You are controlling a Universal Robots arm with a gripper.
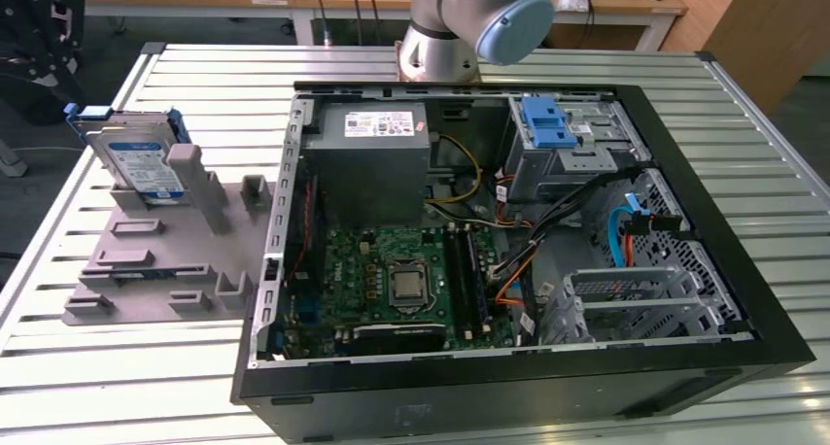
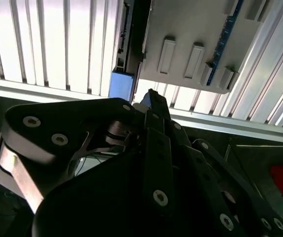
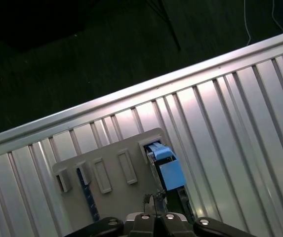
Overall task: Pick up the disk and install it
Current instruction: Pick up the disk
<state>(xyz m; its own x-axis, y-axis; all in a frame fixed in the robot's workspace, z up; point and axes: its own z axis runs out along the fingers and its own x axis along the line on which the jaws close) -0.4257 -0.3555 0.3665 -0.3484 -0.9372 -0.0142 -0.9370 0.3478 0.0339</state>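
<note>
While the disk [image 1: 136,163] stands on edge in the holder block [image 1: 150,260], its top edge is exposed for grasping. In the first wrist view the gripper [image 3: 153,200] hangs above it, closed and empty.

Printed labels on the disk [image 1: 140,168] and the power supply [image 1: 373,158] — white stickers, yes — but no print can be read.

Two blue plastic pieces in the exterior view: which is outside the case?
The blue frame on the disk, upright in the grey holder block at the exterior view's left. The blue latch sits atop the drive cage inside the case.
</note>
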